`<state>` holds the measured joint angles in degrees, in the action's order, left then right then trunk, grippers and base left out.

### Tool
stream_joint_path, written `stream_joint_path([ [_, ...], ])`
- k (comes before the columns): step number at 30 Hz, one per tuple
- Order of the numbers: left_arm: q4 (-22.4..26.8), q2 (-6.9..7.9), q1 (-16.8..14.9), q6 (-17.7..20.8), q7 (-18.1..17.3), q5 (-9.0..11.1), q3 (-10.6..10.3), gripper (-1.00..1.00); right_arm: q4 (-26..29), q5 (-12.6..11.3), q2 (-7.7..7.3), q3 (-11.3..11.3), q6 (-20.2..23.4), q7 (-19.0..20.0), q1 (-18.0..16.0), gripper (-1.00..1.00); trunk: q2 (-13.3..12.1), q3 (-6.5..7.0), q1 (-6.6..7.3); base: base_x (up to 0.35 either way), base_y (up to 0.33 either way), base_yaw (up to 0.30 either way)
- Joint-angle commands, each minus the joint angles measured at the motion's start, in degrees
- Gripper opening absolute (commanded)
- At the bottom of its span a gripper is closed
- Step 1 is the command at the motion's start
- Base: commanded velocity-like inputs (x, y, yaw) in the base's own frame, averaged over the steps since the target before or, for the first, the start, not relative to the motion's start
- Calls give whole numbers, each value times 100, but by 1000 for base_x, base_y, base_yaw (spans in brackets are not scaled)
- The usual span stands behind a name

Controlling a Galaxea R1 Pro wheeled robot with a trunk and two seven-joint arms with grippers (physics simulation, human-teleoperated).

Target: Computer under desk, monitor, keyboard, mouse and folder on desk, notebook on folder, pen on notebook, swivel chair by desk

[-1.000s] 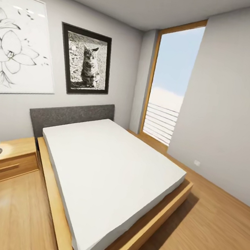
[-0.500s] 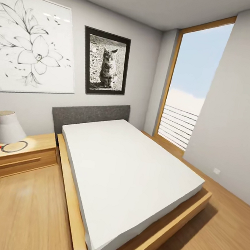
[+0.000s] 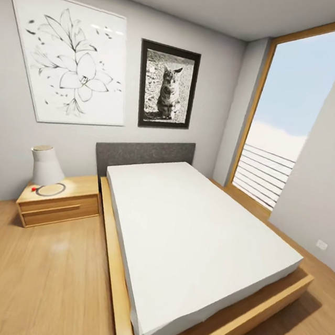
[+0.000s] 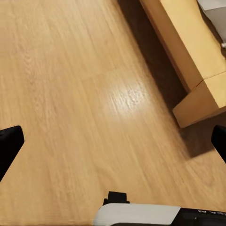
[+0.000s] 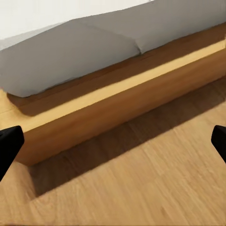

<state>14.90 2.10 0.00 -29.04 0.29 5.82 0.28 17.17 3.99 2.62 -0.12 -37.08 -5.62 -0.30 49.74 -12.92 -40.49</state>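
Presently my head view takes in the bedroom's sleeping side: a bed (image 3: 194, 245) with white mattress on a wooden frame, grey headboard (image 3: 143, 153) against the wall; beside it a wooden nightstand (image 3: 59, 203) carrying a pale lamp (image 3: 46, 165); above, a flower drawing (image 3: 71, 57) and a framed cat photograph (image 3: 167, 85); a tall window (image 3: 296, 115) with a railing at the far side. My left gripper (image 4: 113, 141) hangs over bare wood floor (image 4: 70, 94) near a corner of the bed frame (image 4: 197, 61); its two black fingertips stand at opposite edges of the picture, spread wide with nothing between them. My right gripper (image 5: 113, 141) faces the foot end of the bed frame, fingertips likewise far apart and empty. Desk, monitor, keyboard, mouse, folder, notebook, pen and swivel chair lie somewhere outside these pictures, so I cannot say where they are; nor can I judge which placements are done. By my estimate I am in transit, with nothing carried; locating the workspace comes next, and every step of the arrangement may remain.
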Motion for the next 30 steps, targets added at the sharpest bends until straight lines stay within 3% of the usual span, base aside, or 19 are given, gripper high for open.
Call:
stream_joint_path([
  [1,4,1,0,-6,-3,43,-10,100,-3,52,2,0,-9,-45,-4,100,5,-9,-1,6,0,274],
  [12,4,0,0,-3,-3,43,-10,100,-3,66,2,3,-9,-46,-2,100,5,-35,-1,136,0,274],
  [30,4,1,0,-5,-8,42,-10,100,-3,67,2,2,-6,-51,-1,100,5,-78,-1,11,0,274],
])
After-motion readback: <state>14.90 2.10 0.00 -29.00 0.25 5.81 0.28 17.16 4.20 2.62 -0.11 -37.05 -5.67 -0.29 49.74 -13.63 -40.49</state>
